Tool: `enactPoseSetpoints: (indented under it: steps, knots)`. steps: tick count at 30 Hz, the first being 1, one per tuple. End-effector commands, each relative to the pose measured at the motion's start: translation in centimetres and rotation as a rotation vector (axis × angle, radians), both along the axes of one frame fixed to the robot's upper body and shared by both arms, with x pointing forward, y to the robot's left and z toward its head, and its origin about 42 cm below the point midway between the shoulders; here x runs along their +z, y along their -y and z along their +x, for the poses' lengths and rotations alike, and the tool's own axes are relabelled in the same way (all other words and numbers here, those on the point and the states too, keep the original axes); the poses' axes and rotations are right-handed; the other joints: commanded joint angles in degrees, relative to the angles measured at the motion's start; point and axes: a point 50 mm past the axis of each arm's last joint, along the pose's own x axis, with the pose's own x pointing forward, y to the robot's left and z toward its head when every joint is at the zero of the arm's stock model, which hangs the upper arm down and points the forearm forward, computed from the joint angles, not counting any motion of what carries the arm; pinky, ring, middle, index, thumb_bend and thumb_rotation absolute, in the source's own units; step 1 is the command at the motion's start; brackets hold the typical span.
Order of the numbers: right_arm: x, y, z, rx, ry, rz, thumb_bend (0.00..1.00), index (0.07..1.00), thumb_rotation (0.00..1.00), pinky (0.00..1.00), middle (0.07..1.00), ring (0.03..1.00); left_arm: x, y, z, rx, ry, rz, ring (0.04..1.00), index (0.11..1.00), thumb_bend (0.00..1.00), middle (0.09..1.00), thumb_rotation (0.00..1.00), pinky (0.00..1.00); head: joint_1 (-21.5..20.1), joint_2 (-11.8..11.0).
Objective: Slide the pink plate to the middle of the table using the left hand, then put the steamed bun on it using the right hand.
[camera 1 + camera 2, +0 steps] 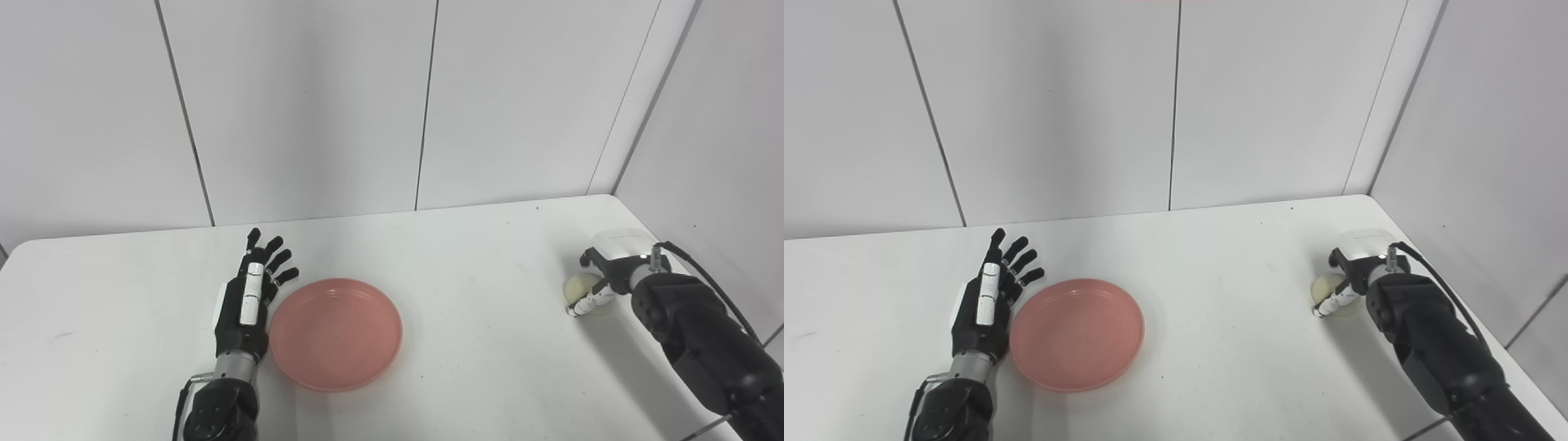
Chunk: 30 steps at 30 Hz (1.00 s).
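Just beside the left hand [244, 304], on its palm side, lies the pink plate [335, 334], its rim touching or nearly touching the palm edge; the gap cannot be judged. That hand is held on edge with its fingers [277, 260] spread and straight, holding nothing, pointing toward the back wall [306, 104]. Beyond the plate, away from the left hand, the white tabletop [478, 318] runs bare toward the right hand [603, 275], leaving wide open room between plate and bun. The right hand sits close to the tabletop's right edge and far corner, where the side wall [723, 122] crowds it. The steamed bun [579, 288], pale and round, sits under and against this hand; a white finger segment crosses its front and the wrist housing hides most of the palm, so whether the fingers grip the bun cannot be told. The bun is partly covered. Plate and bun are both round, with no long axis; the plate sits upright, hollow facing up.
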Motion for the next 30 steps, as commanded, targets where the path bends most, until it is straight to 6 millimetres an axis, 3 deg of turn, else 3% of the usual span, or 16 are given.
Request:
enactPoseSetpoints:
  steps: [1,2,4,9,12,19,21,23,30]
  knots:
    - [2.5,0.7,0.3,-0.017,0.001,-0.021,0.69,0.552,0.17,0.2,0.37,0.271,-2.9,-0.2,-1.6,0.006,-0.072,-0.002,0.869,1.0,0.77,0.907,0.85,0.75,0.05,0.02]
    - [2.7,0.6,0.3,-0.019,-0.01,-0.021,0.61,0.523,0.15,0.18,0.346,0.247,-2.8,-0.2,-1.5,0.007,-0.071,-0.002,0.868,1.0,0.78,0.904,0.85,0.75,0.05,0.02]
    - [3.0,0.5,0.2,-0.023,-0.028,-0.021,0.55,0.492,0.03,0.18,0.444,0.248,-2.8,-0.2,-1.5,0.007,-0.07,-0.003,0.858,1.0,0.77,0.9,0.85,0.74,0.11,0.12]
    - [3.5,0.4,0.0,-0.029,-0.071,-0.042,0.53,0.484,0.0,0.18,0.47,0.254,-2.6,-0.2,-1.6,0.006,-0.069,0.003,0.857,1.0,0.77,0.9,0.85,0.73,0.25,0.1]
    - [3.7,0.6,0.0,-0.02,-0.083,-0.044,0.52,0.508,0.0,0.2,0.408,0.282,-2.6,-0.1,-1.7,0.005,-0.068,-0.001,0.854,1.0,0.77,0.901,0.85,0.72,0.32,0.11]
    - [4.6,0.3,-0.5,0.014,0.006,-0.025,0.52,0.506,0.0,0.22,0.399,0.304,-2.7,0.2,-1.9,0.003,-0.072,-0.002,0.855,1.0,0.79,0.909,0.83,0.72,1.95,-0.26]
    - [5.1,-0.3,-0.5,0.067,0.057,-0.024,0.53,0.496,0.0,0.25,0.408,0.332,-2.7,0.2,-2.0,0.003,-0.072,0.004,0.855,1.0,0.79,0.913,0.84,0.72,2.48,-0.33]
    - [6.3,-1.6,-0.6,0.121,0.126,0.002,0.53,0.48,0.0,0.34,0.479,0.416,-2.8,0.4,-2.0,0.001,-0.075,0.0,0.855,1.0,0.81,0.914,0.83,0.72,3.45,-0.39]
    - [10.8,-6.8,-1.9,0.269,0.323,0.087,0.53,0.501,0.0,0.26,0.415,0.345,-2.9,0.8,-2.3,0.005,-0.077,0.019,0.849,1.0,0.83,0.912,0.85,0.71,6.1,-0.28]
